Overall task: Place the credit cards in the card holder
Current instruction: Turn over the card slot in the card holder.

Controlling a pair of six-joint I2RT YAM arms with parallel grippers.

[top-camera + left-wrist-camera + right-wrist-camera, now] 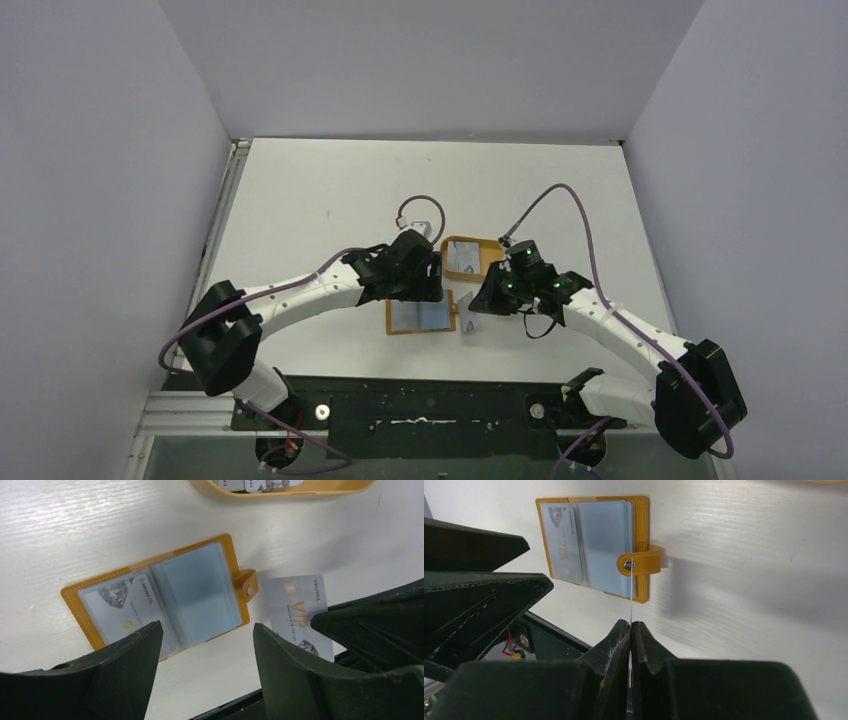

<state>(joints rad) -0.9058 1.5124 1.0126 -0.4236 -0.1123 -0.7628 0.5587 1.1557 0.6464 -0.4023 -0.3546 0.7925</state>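
The card holder [420, 318] lies open and flat on the table [330, 200], close to the near edge and about midway along it. In the left wrist view, one silvery card [117, 607] is tucked in the pocket of its left half. A stack of clear sleeves [200, 592] covers the right half, and they look empty, though the glare makes that uncertain. Its snap tab [248, 585] sticks out from the right side.

Just beyond the holder, toward the far edge and slightly right, sits the orange tray [470, 240]. More cards [465, 260] lie in it; they overlap and are cut off by the frame in the left wrist view, so the number cannot be told.

The right gripper [630, 625] has its jaws closed on a grey-white VIP card [300, 615], pinching it by one long side. The card shows edge-on in the right wrist view, its free side just beside the snap tab. From above it sits just right of the holder, near the near edge.

The left gripper [206, 627] hovers over the holder with its jaws spread wide and nothing between them. Its fingers [130, 665] hide the near edge of the holder in that view, and from above its body covers the holder's far edge.
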